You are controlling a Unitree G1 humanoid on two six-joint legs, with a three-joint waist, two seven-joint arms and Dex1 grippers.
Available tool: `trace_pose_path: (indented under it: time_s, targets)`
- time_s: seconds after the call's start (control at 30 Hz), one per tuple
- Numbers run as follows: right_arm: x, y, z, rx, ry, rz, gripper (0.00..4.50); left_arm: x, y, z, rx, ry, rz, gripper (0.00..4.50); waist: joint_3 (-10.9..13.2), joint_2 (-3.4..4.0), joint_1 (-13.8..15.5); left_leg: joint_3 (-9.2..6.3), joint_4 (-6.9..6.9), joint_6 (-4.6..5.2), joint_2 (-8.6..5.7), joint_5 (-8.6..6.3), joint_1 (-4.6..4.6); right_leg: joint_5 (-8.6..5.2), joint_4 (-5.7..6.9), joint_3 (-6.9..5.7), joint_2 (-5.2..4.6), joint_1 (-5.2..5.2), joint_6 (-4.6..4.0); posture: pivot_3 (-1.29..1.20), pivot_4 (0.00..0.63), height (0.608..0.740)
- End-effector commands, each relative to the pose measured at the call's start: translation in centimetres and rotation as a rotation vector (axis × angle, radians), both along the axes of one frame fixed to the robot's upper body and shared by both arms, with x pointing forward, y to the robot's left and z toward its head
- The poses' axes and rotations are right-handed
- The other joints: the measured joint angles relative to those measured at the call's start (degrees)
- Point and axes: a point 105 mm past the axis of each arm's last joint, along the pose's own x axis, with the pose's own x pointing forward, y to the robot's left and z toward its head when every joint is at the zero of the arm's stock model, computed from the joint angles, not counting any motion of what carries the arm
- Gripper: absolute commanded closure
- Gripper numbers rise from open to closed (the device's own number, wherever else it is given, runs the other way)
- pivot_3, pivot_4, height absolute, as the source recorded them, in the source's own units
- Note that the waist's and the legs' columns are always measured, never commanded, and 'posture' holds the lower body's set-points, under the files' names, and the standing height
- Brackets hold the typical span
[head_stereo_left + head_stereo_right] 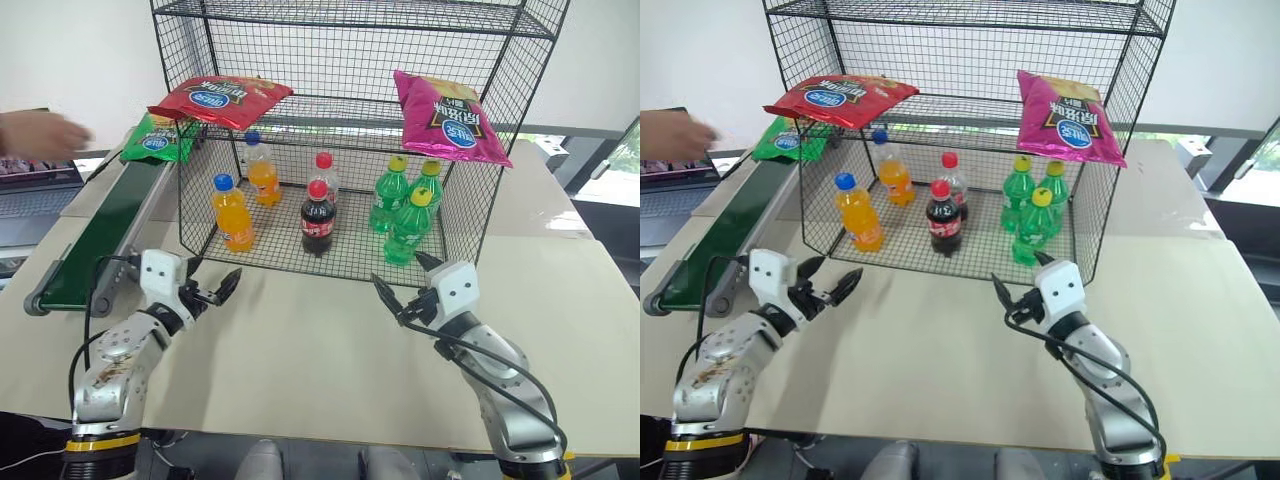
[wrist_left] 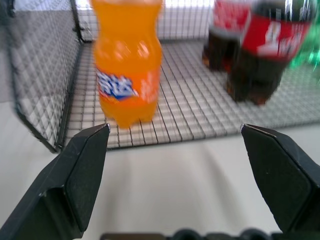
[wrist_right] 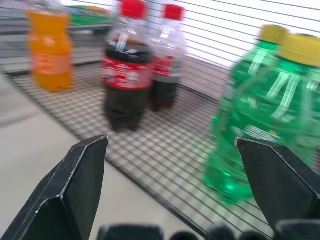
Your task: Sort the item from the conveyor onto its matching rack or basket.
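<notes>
- Both grippers hover low over the near part of the tabletop (image 1: 330,370), in front of the rack: left gripper (image 1: 212,291) jaws spread wide, nothing between them; right gripper (image 1: 405,290) jaws also wide apart and empty.
- Rack (image 1: 350,130) stands mid-tabletop; bottom shelf holds orange, cola and green bottles; red bag (image 1: 220,100) lies on the left end of its middle shelf, pink bag (image 1: 450,118) leans at the right end.
- Conveyor (image 1: 100,235) runs along the tabletop's left edge, near end to far end.
- Green chip bag (image 1: 158,138) lies flat on the conveyor's far end, just beside the rack's left wall and partly under the red bag's corner.
- Bag's long axis looks roughly along the belt, logo face up; which end is the top I cannot tell.
- A person's hand (image 1: 40,133) hangs past the far left edge.
- Progress: judged barely begun. Green bag not grasped, well apart from both grippers; reach, pick and shelving all remain.
</notes>
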Motion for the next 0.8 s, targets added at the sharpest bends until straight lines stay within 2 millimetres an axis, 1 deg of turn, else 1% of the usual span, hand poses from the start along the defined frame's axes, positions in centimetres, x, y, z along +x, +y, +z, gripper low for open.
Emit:
trace_pose_path:
  time_s: [0.03, 0.07, 0.1, 0.13, 0.2, 0.3, 0.37, 0.43, 0.47, 0.53, 0.6, 0.7, 0.8]
  targets:
    - [-1.4, 1.8, 3.5, 0.019, -0.060, 0.231, 0.00, -0.8, 2.6, 5.4, -0.212, -0.126, 0.086, 0.04, 0.0, -0.03, -0.2, -0.02, 0.01, 0.01, 0.01, 0.00, 0.01, 0.00, 0.02, -0.01, 0.00, 0.02, 0.00, 0.00, 0.150, 0.740]
    - [-1.5, 2.3, 4.2, 0.021, -0.060, 0.287, 0.00, -0.9, 3.9, 5.9, -0.284, -0.133, 0.133, 0.04, 0.0, -0.03, -0.4, -0.04, 0.00, 0.02, 0.01, -0.01, 0.05, 0.00, 0.01, -0.02, 0.01, 0.08, 0.01, 0.00, 0.150, 0.740]
    - [-1.5, 2.6, 4.6, 0.022, -0.060, 0.321, 0.00, -1.0, 4.8, 6.1, -0.330, -0.134, 0.163, 0.04, 0.0, -0.03, -0.5, -0.04, 0.01, 0.10, 0.01, -0.05, 0.14, -0.01, -0.01, -0.02, 0.00, 0.17, 0.02, 0.00, 0.150, 0.740]
    - [-1.7, 3.3, 5.2, 0.025, -0.064, 0.378, 0.00, -1.2, 6.3, 6.3, -0.396, -0.141, 0.219, 0.04, 0.0, -0.03, -0.7, -0.04, 0.01, 0.17, 0.01, -0.09, 0.17, -0.02, -0.03, -0.02, 0.00, 0.20, 0.02, 0.00, 0.150, 0.740]
    - [-1.9, 4.1, 6.0, 0.028, -0.067, 0.444, 0.00, -1.5, 7.9, 6.5, -0.471, -0.144, 0.287, 0.04, 0.0, -0.03, -0.8, -0.05, 0.01, 0.21, 0.01, -0.12, 0.17, -0.01, -0.03, -0.03, 0.00, 0.20, 0.02, 0.00, 0.150, 0.740]
    - [-2.1, 5.3, 7.1, 0.044, -0.079, 0.524, 0.00, -2.0, 10.3, 6.2, -0.587, -0.118, 0.391, 0.04, 0.0, -0.06, -0.9, -0.09, 0.01, 0.23, 0.01, -0.13, 0.16, -0.01, -0.03, -0.06, 0.00, 0.19, 0.01, 0.00, 0.150, 0.740]
    - [-2.2, 5.8, 7.7, 0.050, -0.087, 0.556, 0.00, -2.4, 11.4, 6.4, -0.654, -0.129, 0.419, 0.04, 0.0, -0.10, -0.8, -0.11, 0.01, 0.23, 0.01, -0.13, 0.15, 0.00, -0.03, -0.09, 0.00, 0.19, 0.00, 0.00, 0.150, 0.740]
    - [-2.5, 6.6, 8.6, 0.061, -0.100, 0.614, 0.00, -3.0, 13.8, 5.4, -0.779, -0.080, 0.509, 0.04, 0.0, -0.11, -0.7, -0.13, 0.03, 0.22, 0.01, -0.12, 0.15, 0.00, -0.01, -0.11, 0.00, 0.19, 0.00, 0.00, 0.150, 0.740]
    - [-2.6, 6.8, 8.9, 0.062, -0.104, 0.632, 0.00, -3.1, 14.4, 5.1, -0.827, -0.068, 0.530, 0.04, 0.0, -0.11, -0.7, -0.13, 0.03, 0.22, 0.01, -0.12, 0.16, 0.00, 0.00, -0.11, 0.00, 0.19, 0.00, 0.00, 0.150, 0.740]
    - [-2.6, 7.0, 9.2, 0.061, -0.105, 0.649, 0.00, -3.3, 15.3, 4.5, -0.896, -0.037, 0.572, 0.04, 0.0, -0.11, -0.8, -0.13, 0.02, 0.22, 0.01, -0.12, 0.19, 0.00, 0.02, -0.11, 0.00, 0.19, 0.00, 0.00, 0.150, 0.740]
    - [-2.7, 7.1, 9.3, 0.057, -0.105, 0.659, 0.00, -3.4, 15.6, 4.3, -0.944, -0.019, 0.576, 0.04, 0.0, -0.13, -0.4, -0.15, 0.02, 0.22, 0.01, -0.13, 0.17, 0.00, 0.02, -0.16, 0.00, 0.19, 0.00, 0.00, 0.150, 0.740]
    - [-2.8, 7.1, 9.5, 0.053, -0.107, 0.666, 0.00, -3.4, 15.6, 3.2, -0.997, 0.084, 0.583, 0.04, 0.0, -0.18, 0.1, -0.16, 0.02, 0.20, 0.01, -0.12, 0.16, 0.00, 0.01, -0.17, -0.01, 0.18, -0.01, 0.00, 0.150, 0.740]
    - [-2.8, 7.0, 9.4, 0.052, -0.107, 0.664, 0.00, -3.7, 16.0, 3.3, -1.033, 0.080, 0.593, 0.04, 0.0, -0.18, 0.3, -0.15, 0.02, 0.19, 0.01, -0.11, 0.17, 0.01, 0.04, -0.17, 0.00, 0.16, -0.02, 0.00, 0.150, 0.740]
